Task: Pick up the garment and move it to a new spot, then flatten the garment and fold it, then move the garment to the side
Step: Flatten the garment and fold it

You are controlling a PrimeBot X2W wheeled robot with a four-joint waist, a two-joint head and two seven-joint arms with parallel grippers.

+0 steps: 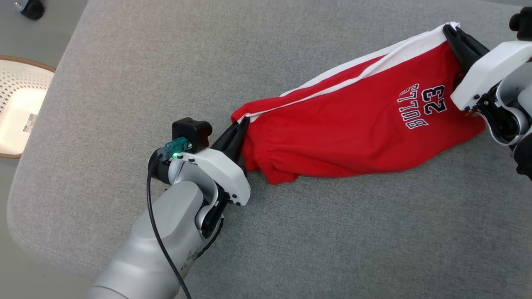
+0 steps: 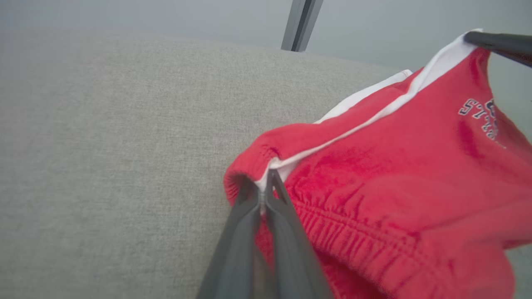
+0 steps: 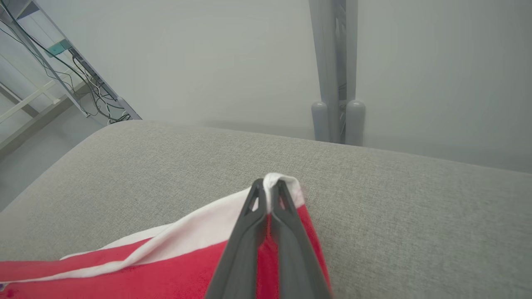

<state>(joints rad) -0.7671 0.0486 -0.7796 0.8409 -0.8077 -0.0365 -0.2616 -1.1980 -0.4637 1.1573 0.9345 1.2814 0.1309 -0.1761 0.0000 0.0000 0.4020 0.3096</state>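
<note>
From the head view, the red shorts (image 1: pixel 353 128) hang stretched between two grippers over a big grey cushion (image 1: pixel 124 124), and the low edge seems to sag down onto it. The left gripper (image 1: pixel 240 126) is pressed together on the end nearer the robot, and the right gripper (image 1: pixel 451 33) is pressed together on the far white corner. The long way of the shorts runs from the lower left up to the upper right, along the white stripe (image 1: pixel 332 81). The letters and number look turned round from here. From the left wrist view, the left gripper (image 2: pixel 266 180) pinches the shorts (image 2: pixel 395 187) right where the white stripe meets the stretchy waistband (image 2: pixel 353 241), so I think the waist end points to the robot's left. One dark finger of the right gripper (image 2: pixel 498 43) holds the other end up high. From the right wrist view, the right gripper (image 3: pixel 268 187) nips a little white fold of the shorts (image 3: pixel 166 278) above the cushion (image 3: pixel 395 199). The cloth looks soft, light and floppy. I think it will droop and bunch if it goes slack, but it will not break. The corners and the thick waistband look like the best places to hold.
</note>
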